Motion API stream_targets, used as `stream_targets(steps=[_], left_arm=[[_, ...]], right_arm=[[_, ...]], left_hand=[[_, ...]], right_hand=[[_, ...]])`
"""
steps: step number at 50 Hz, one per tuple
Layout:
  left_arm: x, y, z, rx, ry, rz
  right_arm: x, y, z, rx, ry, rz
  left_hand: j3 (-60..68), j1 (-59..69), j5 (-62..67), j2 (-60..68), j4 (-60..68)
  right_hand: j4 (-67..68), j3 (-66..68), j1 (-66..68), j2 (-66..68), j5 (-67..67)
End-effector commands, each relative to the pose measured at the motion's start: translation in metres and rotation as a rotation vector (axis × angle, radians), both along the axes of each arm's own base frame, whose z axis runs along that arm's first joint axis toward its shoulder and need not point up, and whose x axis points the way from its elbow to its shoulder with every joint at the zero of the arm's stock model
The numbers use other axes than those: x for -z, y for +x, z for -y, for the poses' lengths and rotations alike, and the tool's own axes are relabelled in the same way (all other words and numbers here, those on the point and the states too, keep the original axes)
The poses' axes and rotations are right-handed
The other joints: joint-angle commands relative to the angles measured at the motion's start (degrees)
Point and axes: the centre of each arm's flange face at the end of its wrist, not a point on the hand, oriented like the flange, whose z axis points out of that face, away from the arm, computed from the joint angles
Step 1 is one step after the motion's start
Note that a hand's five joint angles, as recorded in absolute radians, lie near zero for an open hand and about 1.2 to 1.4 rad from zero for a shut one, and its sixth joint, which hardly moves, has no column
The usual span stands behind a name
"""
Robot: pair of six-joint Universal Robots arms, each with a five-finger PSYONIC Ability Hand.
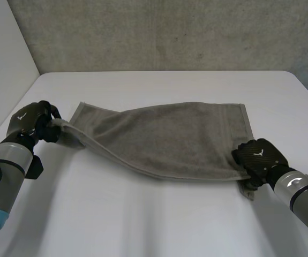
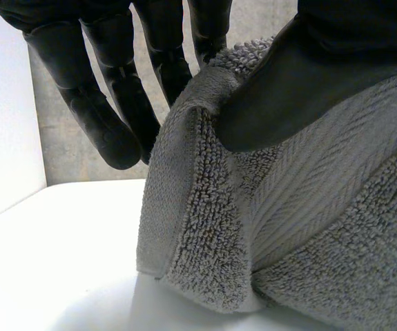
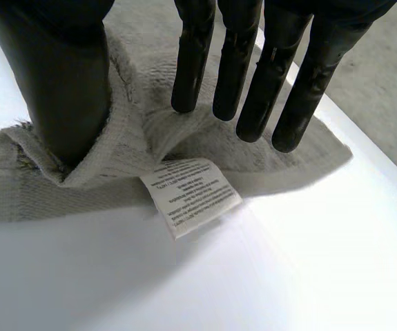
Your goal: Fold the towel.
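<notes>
**A:** what's the right hand (image 1: 260, 157) doing at the near corner?

**B:** it's tucking its thumb in at the towel's edge, fingers still open, right by the care label (image 3: 191, 193) (white tag, lying on the table (image 1: 143, 219)).

**A:** and the left hand (image 1: 33, 122)?

**B:** it's gripping the opposite corner, holding that end up. The rest is lying spread out mid-table, with the far edge sitting flat toward the wall (image 1: 170, 32).

We are seeing a grey towel (image 1: 170, 139) with a ribbed band, its white label (image 3: 191, 193) carrying dark print, on the white table (image 1: 159, 225). The left hand (image 1: 33, 122) and right hand (image 1: 258, 158) are showing black.
</notes>
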Motion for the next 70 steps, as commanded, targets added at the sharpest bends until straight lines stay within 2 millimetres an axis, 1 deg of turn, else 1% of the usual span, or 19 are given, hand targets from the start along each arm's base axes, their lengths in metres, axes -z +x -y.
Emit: stream_targets(steps=[1, 5, 7, 15, 16, 17, 18, 19, 32, 41, 46, 47, 49, 52, 54, 55, 59, 64, 70], left_arm=[[0.001, 0.002, 0.0, -0.005, 0.002, 0.004], [0.001, 0.001, 0.0, -0.003, -0.002, 0.008], [0.001, 0.001, 0.0, -0.003, -0.004, 0.008], [0.001, 0.002, 0.0, -0.005, -0.005, 0.008], [0.001, 0.002, 0.0, -0.005, -0.005, 0.008], [0.001, 0.002, 0.0, -0.005, -0.005, 0.008], [0.001, 0.001, 0.0, -0.003, -0.005, 0.008], [0.001, 0.002, 0.0, -0.005, -0.005, 0.008], [0.001, 0.002, 0.001, -0.003, -0.005, 0.007], [0.002, 0.002, 0.0, -0.002, -0.002, 0.009], [0.002, 0.002, 0.0, -0.002, -0.002, 0.009], [0.001, 0.002, 0.001, -0.002, -0.004, 0.009], [0.001, 0.002, 0.0, -0.002, -0.004, 0.01], [-0.001, 0.0, -0.001, 0.003, -0.011, 0.013], [-0.018, 0.001, -0.005, 0.006, -0.054, 0.013], [-0.018, 0.001, -0.005, 0.006, -0.055, 0.013], [-0.051, 0.002, -0.023, 0.011, -0.149, 0.023], [-0.074, 0.003, -0.05, 0.019, -0.218, 0.044], [-0.063, 0.006, -0.081, 0.05, -0.196, 0.104]], right_arm=[[-0.003, -0.008, 0.005, 0.058, 0.014, 0.03], [-0.005, -0.012, 0.008, 0.075, 0.017, 0.048], [-0.012, -0.016, 0.013, 0.093, -0.01, 0.073], [-0.051, -0.019, 0.01, 0.094, -0.261, 0.102], [-0.056, -0.02, 0.01, 0.103, -0.287, 0.109], [-0.056, -0.02, 0.01, 0.104, -0.288, 0.109], [-0.055, -0.018, 0.008, 0.105, -0.27, 0.122], [-0.055, -0.018, 0.008, 0.105, -0.27, 0.122], [-0.003, -0.02, 0.016, 0.119, 0.043, 0.072], [0.006, -0.02, 0.019, 0.125, 0.09, 0.068], [0.004, -0.021, 0.021, 0.126, 0.084, 0.069], [0.001, -0.021, 0.021, 0.127, 0.078, 0.07], [-0.003, -0.021, 0.02, 0.124, 0.067, 0.068], [-0.034, -0.02, 0.013, 0.102, -0.025, 0.084], [-0.083, -0.018, 0.0, 0.084, -0.2, 0.106], [-0.083, -0.018, 0.0, 0.083, -0.201, 0.106], [-0.141, -0.018, -0.021, 0.044, -0.413, 0.129], [-0.154, -0.028, -0.029, 0.042, -0.441, 0.112], [-0.139, -0.046, -0.033, 0.022, -0.317, -0.012]], left_hand=[[-8.82, -3.21, -15.81, -5.99, -6.71], [-8.82, -3.21, -15.81, -5.99, -6.71], [-8.82, -3.21, -15.81, -5.99, -6.71], [-8.82, -3.21, -15.81, -5.99, -6.71], [-8.82, -3.21, -15.81, -5.99, -6.71], [-8.82, -3.21, -15.81, -5.99, -6.71], [-8.82, -3.21, -15.81, -5.99, -6.71], [-8.82, -3.21, -15.81, -5.99, -6.71], [-8.82, -3.21, -15.81, -5.99, -6.71], [-8.82, -3.21, -15.81, -5.99, -6.71], [-8.82, -3.21, -15.81, -5.99, -6.71], [-8.82, -3.21, -15.81, -5.99, -6.71], [-8.82, -3.21, -15.81, -5.99, -6.71], [-8.82, -3.21, -15.81, -5.99, -6.71], [-8.82, -3.21, -15.81, -5.99, -6.71], [-8.82, -3.21, -15.81, -5.99, -6.71], [-8.82, -3.21, -15.81, -5.99, -6.71], [-8.82, -3.21, -15.81, -5.99, -6.71], [-8.82, -3.21, -15.81, -5.99, -6.71]], right_hand=[[3.62, 3.38, 3.88, 2.25, 4.94], [17.95, 17.71, 18.21, 16.58, 19.27], [42.07, 41.83, 42.33, 40.69, 43.39], [42.96, 42.71, 43.22, 41.58, 44.28], [27.36, 27.12, 27.62, 25.99, 28.68], [27.2, 26.96, 27.47, 25.83, 28.53], [3.06, 2.82, 3.32, 1.68, 4.38], [2.81, 2.57, 3.07, 1.44, 4.13], [5.84, 5.6, 6.1, 4.47, 7.16], [8.2, 7.95, 8.46, 6.82, 9.52], [32.76, 32.51, 33.02, 31.38, 34.08], [42.85, 42.61, 43.12, 41.48, 44.18], [42.96, 42.71, 43.22, 41.58, 44.28], [42.96, 42.71, 43.22, 41.58, 44.28], [42.96, 42.71, 43.22, 41.58, 44.28], [42.96, 42.71, 43.22, 41.58, 44.28], [42.96, 42.71, 43.22, 41.58, 44.28], [42.96, 42.71, 43.22, 41.58, 44.28], [42.96, 42.71, 43.22, 41.58, 44.28]])
